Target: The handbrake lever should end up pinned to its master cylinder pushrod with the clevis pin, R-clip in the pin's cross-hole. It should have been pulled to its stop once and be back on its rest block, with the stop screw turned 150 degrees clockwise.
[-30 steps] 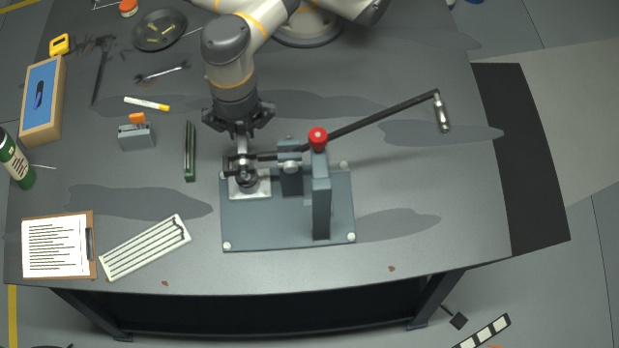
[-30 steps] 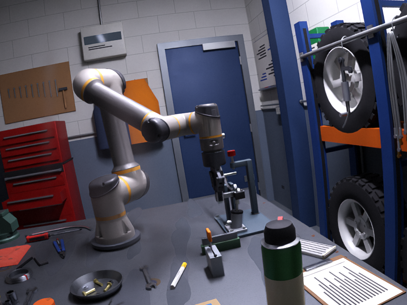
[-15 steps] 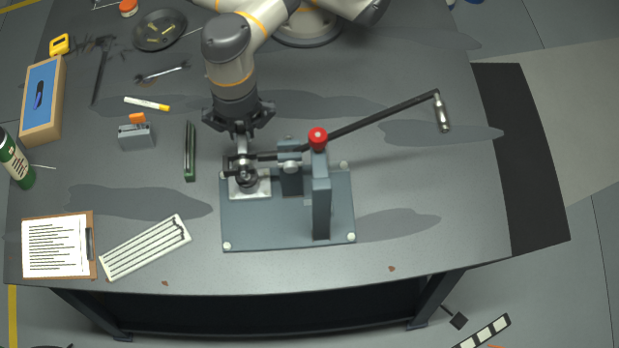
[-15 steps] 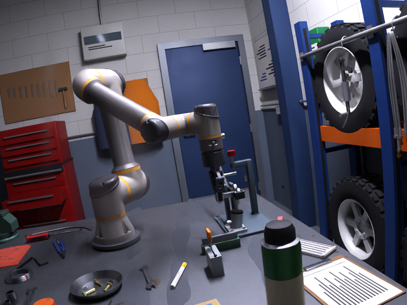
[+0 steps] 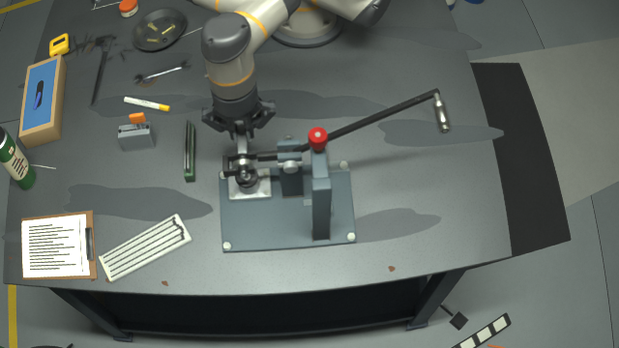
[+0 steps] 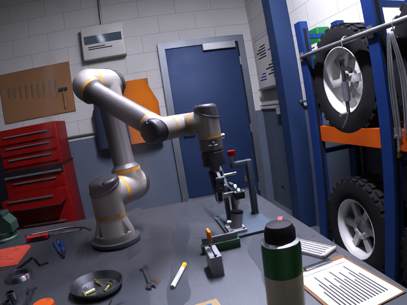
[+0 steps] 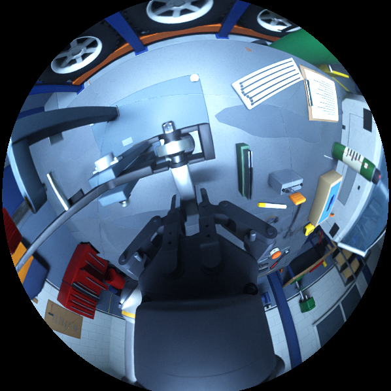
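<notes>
The clevis pin (image 7: 182, 182) reaches from between my fingers into the fork (image 5: 244, 160) where the black handbrake lever (image 5: 377, 116) meets the pushrod above the master cylinder (image 5: 246, 180). The pin is held in my closed gripper (image 5: 242, 137) (image 7: 190, 204), which stands upright just behind the fork. The lever runs up and right from there, past the red-capped stop screw (image 5: 317, 137) on its grey post, to a metal grip (image 5: 441, 114). The orange-tagged R-clip (image 5: 137, 117) sits in a small grey holder (image 5: 136, 136) to the left. The lever's rest block is not clear to me.
A dark round tray (image 5: 159, 29) with brass bolts sits at the back left, near a wrench (image 5: 162, 73) and a marker (image 5: 146, 103). A green block (image 5: 189, 151) lies left of the blue base plate (image 5: 287, 212). A clipboard (image 5: 57, 245) and a spray can (image 5: 14, 159) occupy the left edge.
</notes>
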Available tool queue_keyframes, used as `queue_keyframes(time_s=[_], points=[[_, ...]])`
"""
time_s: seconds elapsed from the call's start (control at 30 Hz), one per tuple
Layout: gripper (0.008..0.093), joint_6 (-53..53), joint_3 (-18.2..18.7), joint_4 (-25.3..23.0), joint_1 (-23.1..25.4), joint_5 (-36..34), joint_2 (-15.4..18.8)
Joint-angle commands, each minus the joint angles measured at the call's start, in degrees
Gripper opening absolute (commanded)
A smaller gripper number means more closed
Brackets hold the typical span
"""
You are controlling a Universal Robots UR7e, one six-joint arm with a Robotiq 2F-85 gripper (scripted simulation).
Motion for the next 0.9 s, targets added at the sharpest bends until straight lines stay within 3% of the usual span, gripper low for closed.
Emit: queue_keyframes(time_s=[0.0, 0.43, 0.87], points=[[0.0225, 0.00, -0.05, -0.06, 0.00, 0.01, -0.04], [0.0480, 0.00, -0.05, -0.06, 0.00, 0.01, -0.04], [0.0480, 0.00, -0.05, -0.06, 0.00, 0.01, -0.04]])
